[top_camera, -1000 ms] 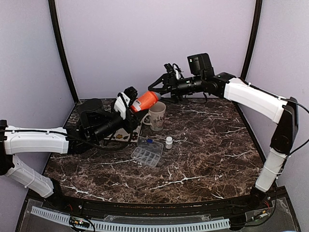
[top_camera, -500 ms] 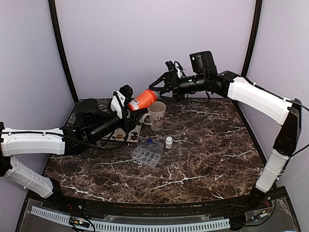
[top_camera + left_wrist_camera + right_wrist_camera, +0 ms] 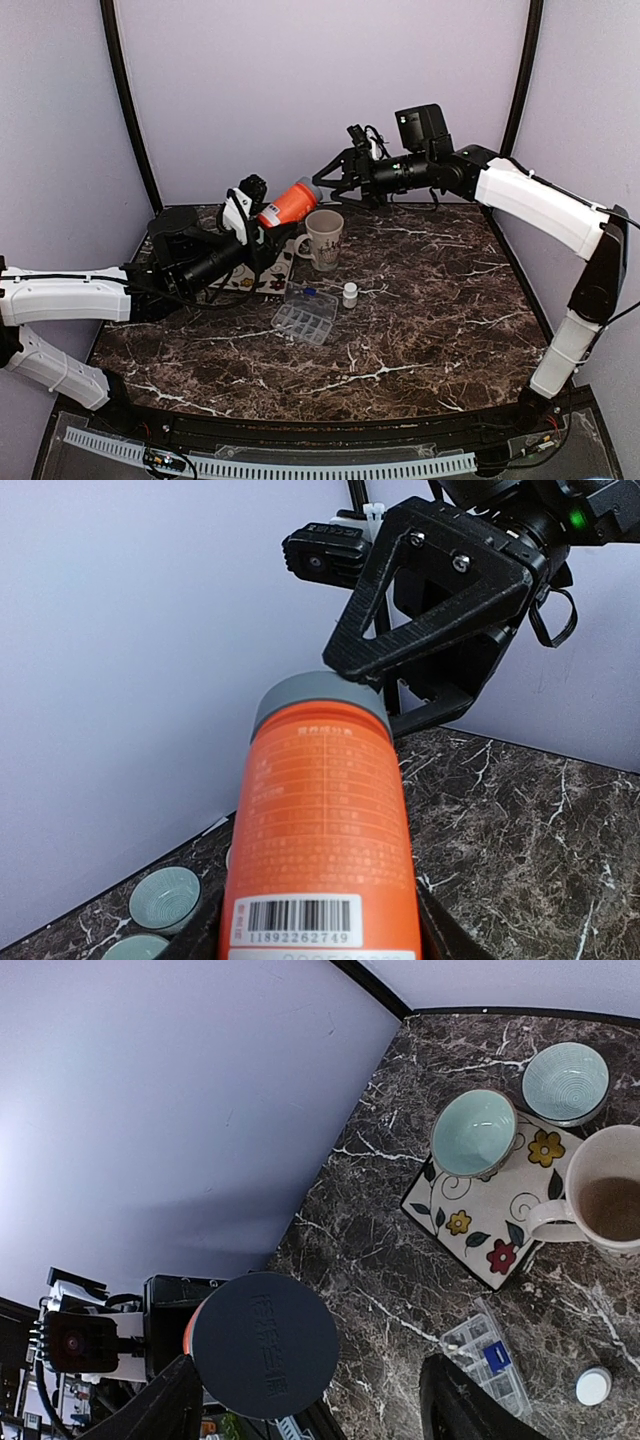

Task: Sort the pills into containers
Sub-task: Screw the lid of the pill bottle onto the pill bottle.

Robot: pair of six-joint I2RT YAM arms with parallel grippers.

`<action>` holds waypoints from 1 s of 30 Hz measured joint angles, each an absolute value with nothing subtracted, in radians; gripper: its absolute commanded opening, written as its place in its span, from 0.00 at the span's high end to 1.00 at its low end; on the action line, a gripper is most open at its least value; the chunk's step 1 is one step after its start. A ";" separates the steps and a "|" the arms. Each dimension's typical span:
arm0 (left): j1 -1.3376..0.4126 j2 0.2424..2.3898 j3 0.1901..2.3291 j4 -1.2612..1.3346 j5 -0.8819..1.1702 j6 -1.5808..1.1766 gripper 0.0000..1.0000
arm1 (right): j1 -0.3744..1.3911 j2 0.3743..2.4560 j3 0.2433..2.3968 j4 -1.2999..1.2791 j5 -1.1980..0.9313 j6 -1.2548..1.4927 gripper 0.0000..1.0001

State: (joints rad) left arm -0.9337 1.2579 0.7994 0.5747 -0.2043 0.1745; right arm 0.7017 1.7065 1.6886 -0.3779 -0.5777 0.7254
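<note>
My left gripper [image 3: 262,214] is shut on an orange pill bottle [image 3: 288,204], held tilted up above the table with its grey cap [image 3: 320,695] on. The bottle [image 3: 320,810] fills the left wrist view between my left gripper [image 3: 320,925] jaws. My right gripper [image 3: 330,181] is open at the cap end; in its wrist view the cap [image 3: 265,1345] sits between the spread fingers [image 3: 165,1405], close to the left one. A clear compartment box [image 3: 305,317] lies on the table below. No loose pills show.
A cream mug [image 3: 324,238] stands just under the bottle, beside a flowered tile [image 3: 490,1215] and two pale green bowls [image 3: 473,1132]. A small white bottle [image 3: 350,294] stands right of the box. The marble table [image 3: 430,300] ends at walls behind and to the sides.
The left arm has drawn the orange bottle up and a little left. The right gripper has shifted slightly right and upward, jaws a touch wider. The cap stays on.
</note>
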 measured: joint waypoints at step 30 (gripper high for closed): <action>-0.684 1.204 0.769 0.559 0.161 -0.160 0.99 | 0.707 1.689 1.737 -0.424 -0.463 0.487 0.26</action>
